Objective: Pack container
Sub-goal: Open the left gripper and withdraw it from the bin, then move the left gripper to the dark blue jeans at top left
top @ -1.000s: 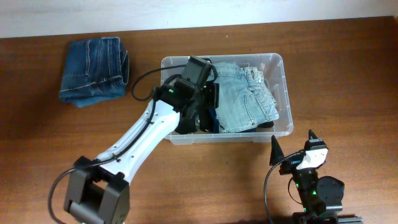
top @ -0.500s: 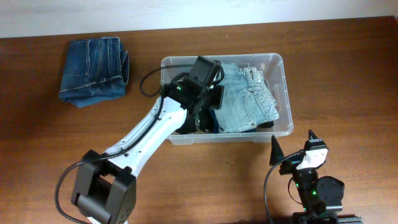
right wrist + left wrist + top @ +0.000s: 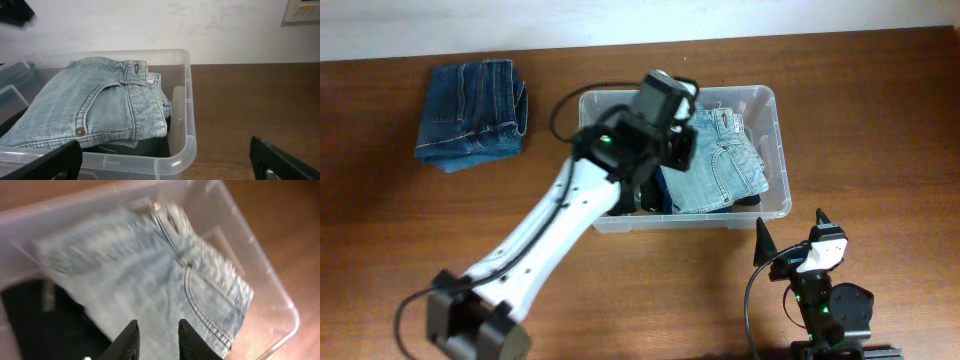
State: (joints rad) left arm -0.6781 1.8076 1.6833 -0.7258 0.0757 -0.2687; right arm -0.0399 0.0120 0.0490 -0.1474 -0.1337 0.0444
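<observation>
1. The container is a clear plastic bin with a rounded rim, standing mid-desk.
2. Folded pale jeans lie inside it, over something black.
3. The left pincer hangs over the pale jeans, its fingers narrowly apart, gripping nothing.
4. The right pincer faces the bin, spread wide and empty.
5. Dark jeans lie folded on the desk, well apart from the bin.

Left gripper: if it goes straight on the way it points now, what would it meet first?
Probably the folded light-blue jeans lying in the clear container, directly ahead of the left gripper; depth is unclear.
</observation>
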